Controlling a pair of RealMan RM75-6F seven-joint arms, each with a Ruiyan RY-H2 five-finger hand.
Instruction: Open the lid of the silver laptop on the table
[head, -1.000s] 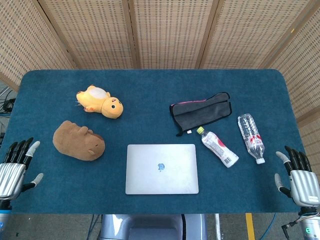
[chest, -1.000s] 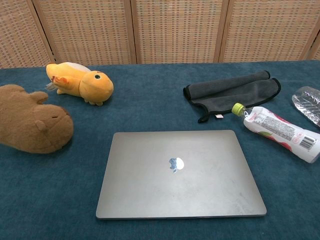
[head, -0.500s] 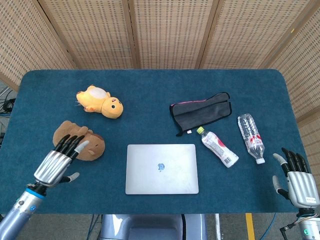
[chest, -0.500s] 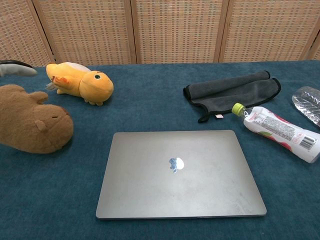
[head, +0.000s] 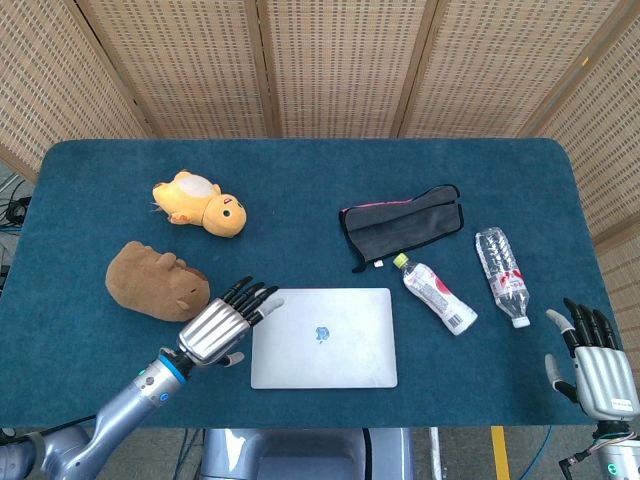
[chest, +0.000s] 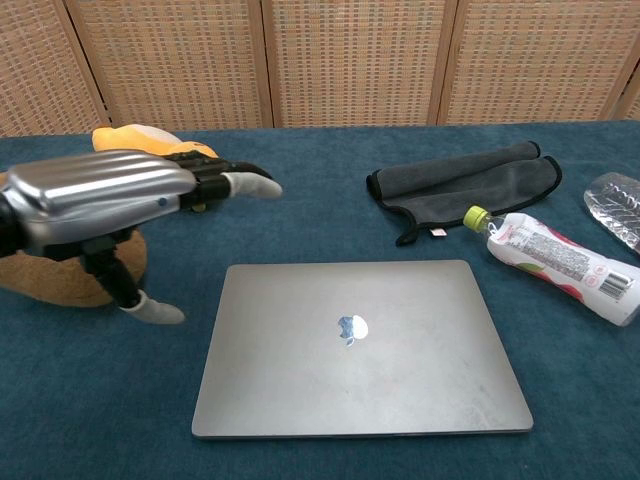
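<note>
The flat silver laptop (head: 323, 338) lies shut on the dark teal felt-covered tabletop (head: 300, 190), close to the near edge and square to the robot, its lid logo facing up. That spot suits the job: the front lip, where a lid would be lifted, sits at the near side, within reach of either arm.

The left robot hand (head: 222, 325) hovers just beside the laptop's left edge, its fingers (head: 252, 297) spread apart and stretched toward the far left corner, holding nothing. In the chest view the same hand floats above the surface with its thumb hanging down near the tabletop, not touching the lid. I judge it is lining up to reach the lid edge, though it sits at the side and not at the front lip.

The right robot hand (head: 590, 362) waits well apart at the right edge of the tabletop, fingers apart and empty, probably kept clear until it is needed to steady the base.

The brown plush animal (head: 157, 281) rests just left of the working hand, near enough to be brushed. The orange plush toy (head: 200, 202), dark grey folded cloth (head: 405, 223) and two plastic bottles (head: 436, 294) lie beyond.
</note>
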